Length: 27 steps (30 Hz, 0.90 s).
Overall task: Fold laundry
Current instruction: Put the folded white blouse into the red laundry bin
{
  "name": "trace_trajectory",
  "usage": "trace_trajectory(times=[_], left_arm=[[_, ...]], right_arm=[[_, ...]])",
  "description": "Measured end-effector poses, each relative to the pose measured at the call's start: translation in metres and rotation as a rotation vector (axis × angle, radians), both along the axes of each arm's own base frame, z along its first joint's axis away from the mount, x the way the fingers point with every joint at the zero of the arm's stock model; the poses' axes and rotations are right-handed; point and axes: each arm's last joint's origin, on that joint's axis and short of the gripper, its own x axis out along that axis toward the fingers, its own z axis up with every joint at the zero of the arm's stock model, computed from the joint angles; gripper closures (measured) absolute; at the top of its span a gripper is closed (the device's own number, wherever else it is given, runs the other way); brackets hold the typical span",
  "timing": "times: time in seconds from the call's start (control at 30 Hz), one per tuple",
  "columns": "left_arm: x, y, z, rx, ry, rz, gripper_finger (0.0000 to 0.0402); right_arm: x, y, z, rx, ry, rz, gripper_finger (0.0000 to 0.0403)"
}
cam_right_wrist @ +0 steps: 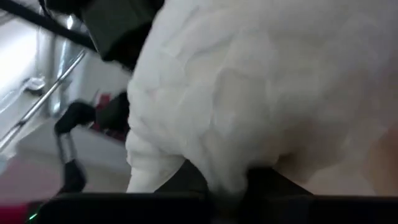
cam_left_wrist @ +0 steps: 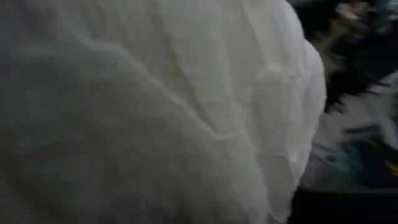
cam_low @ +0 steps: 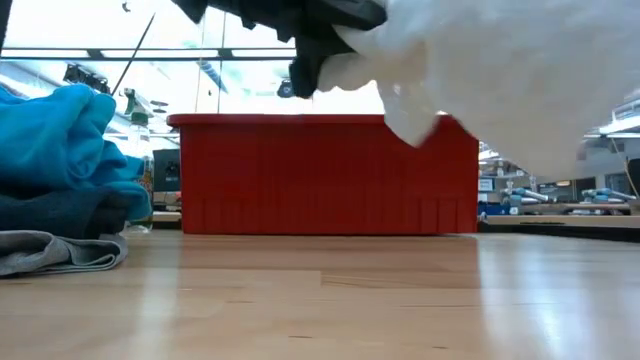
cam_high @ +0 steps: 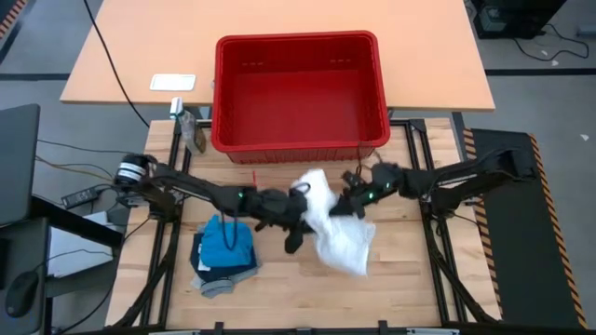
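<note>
A large white cloth hangs bunched in the air over the middle of the table, between my two grippers. My left gripper comes at its left side from the table's left and is shut on it. My right gripper is shut on its right side. In the low view the cloth hangs well above the tabletop. A stack lies at the near left: a bright blue garment on a navy one, on a grey piece. My left gripper holds the white cloth at its upper left part, coming nearly level from the table's left. In its wrist view the cloth covers the fingers, so the kind of hold stays hidden. The cloth hangs slack, clear of the table. My right gripper has a bunched part of the cloth between its two fingers, several layers gathered together. It reaches in nearly level from the table's right. The cloth billows out beyond the fingers and hangs clear of the table.
A red plastic basket stands at the far side of the table, just behind both grippers. A spray bottle stands left of the basket. Bare wood lies at the near right.
</note>
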Motion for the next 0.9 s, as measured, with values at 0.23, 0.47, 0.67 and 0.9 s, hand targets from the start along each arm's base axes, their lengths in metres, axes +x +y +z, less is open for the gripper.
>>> trace_trajectory(times=[0.23, 0.47, 0.67, 0.9], left_arm=[[-0.024, 0.055, 0.048, 0.096, -0.093, 0.242, 0.0356], [-0.039, 0.128, 0.073, 0.149, -0.230, 0.508, 0.0355], [-0.056, 0.186, 0.075, 0.103, -0.265, 0.688, 0.0354], [-0.066, 0.238, 0.048, 0.113, -0.165, 0.805, 0.0354]], right_arm=[[0.004, -0.051, 0.074, -0.306, -0.131, -0.190, 0.0357], [0.011, -0.137, 0.136, -0.598, -0.114, -0.391, 0.0357], [0.036, -0.226, 0.147, -0.666, -0.052, -0.398, 0.0357], [0.070, -0.308, 0.126, -0.735, 0.070, -0.383, 0.0357]])
